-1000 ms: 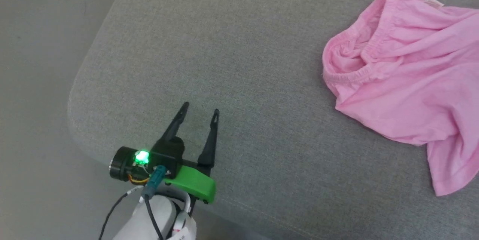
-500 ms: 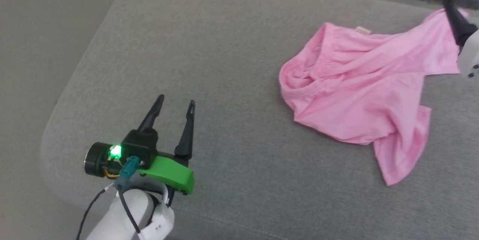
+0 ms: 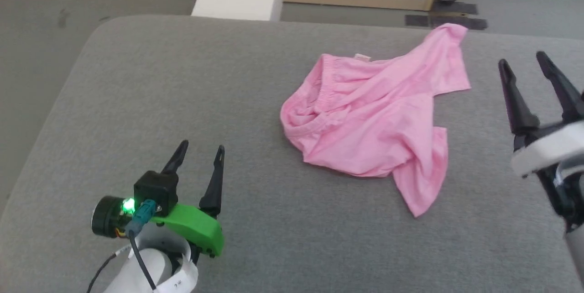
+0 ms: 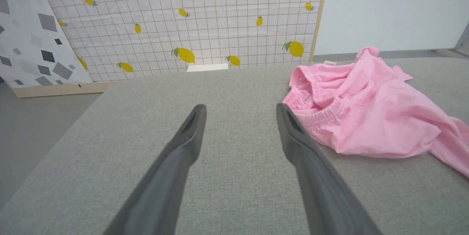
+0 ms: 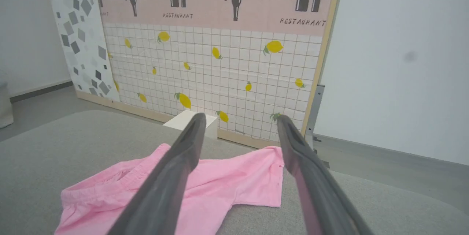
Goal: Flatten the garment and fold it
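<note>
1 pink garment lies crumpled; 2 claws, left claw and right claw, both spread, empty.

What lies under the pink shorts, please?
The pink shorts lie crumpled directly on the grey padded surface, which shows all around them. Whether anything is hidden beneath the bunched folds cannot be seen, because the cloth covers that area.
</note>
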Robot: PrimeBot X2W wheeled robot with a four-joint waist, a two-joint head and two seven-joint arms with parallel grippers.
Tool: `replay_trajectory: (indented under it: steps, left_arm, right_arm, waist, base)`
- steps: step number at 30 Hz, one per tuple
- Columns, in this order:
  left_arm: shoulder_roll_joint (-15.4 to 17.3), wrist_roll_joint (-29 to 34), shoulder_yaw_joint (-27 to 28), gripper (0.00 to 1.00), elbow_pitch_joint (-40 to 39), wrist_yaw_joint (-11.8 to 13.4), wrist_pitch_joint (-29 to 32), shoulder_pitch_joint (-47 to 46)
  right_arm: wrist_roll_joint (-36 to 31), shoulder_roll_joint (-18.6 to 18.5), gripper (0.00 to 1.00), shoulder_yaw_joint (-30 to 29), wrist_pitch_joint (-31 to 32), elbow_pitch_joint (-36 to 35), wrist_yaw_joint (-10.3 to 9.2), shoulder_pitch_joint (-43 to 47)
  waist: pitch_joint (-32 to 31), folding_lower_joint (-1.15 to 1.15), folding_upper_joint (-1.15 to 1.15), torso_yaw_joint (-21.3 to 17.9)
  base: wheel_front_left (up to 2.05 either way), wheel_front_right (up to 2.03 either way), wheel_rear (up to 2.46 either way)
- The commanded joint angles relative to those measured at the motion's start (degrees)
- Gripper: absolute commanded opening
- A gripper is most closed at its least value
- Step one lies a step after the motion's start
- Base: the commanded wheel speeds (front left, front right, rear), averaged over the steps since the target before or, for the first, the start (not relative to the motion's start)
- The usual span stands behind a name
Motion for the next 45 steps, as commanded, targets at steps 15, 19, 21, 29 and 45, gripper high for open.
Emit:
replay_trajectory:
  steps: [15, 19, 21, 29, 45]
  left_arm:
    - [-0.7, -3.0, -1.4, 1.00, 0.1, -1.4, 4.3, -2.0]
    - [0.1, -4.0, -3.1, 1.00, 0.3, -4.6, 10.9, -7.5]
    - [1.4, -3.4, -4.9, 1.00, 0.7, -6.9, 15.8, -11.5]
    - [3.5, -5.4, -10.7, 1.00, 5.3, -15.9, 36.5, -26.4]
    - [5.1, -11.2, -17.4, 0.00, 10.0, -18.6, 43.5, -31.7]
  right_arm:
    - [-13.7, 16.3, 1.00, -10.3, 6.6, -23.0, -0.09, 24.6]
    - [-14.4, 17.4, 1.00, -10.2, 9.3, -25.6, -0.09, 26.1]
    - [-14.8, 17.6, 1.00, -10.3, 9.8, -26.7, -0.09, 26.6]
    - [-16.1, 19.0, 1.00, -11.7, 9.5, -28.2, -0.09, 26.2]
    - [-18.5, 22.0, 1.00, -13.3, 7.0, -24.4, -0.09, 25.0]
  waist:
    - [0.9, 0.00, 0.00, -7.9]
    - [3.6, 0.00, 0.00, -9.3]
    - [5.2, 0.00, 0.00, -9.9]
    - [11.1, 0.00, 0.00, -12.5]
    - [12.7, 0.00, 0.00, -13.1]
  base:
    - [0.00, 0.00, 0.00]
    - [0.00, 0.00, 0.00]
    - [0.00, 0.00, 0.00]
    - [0.00, 0.00, 0.00]
    - [0.00, 0.00, 0.00]
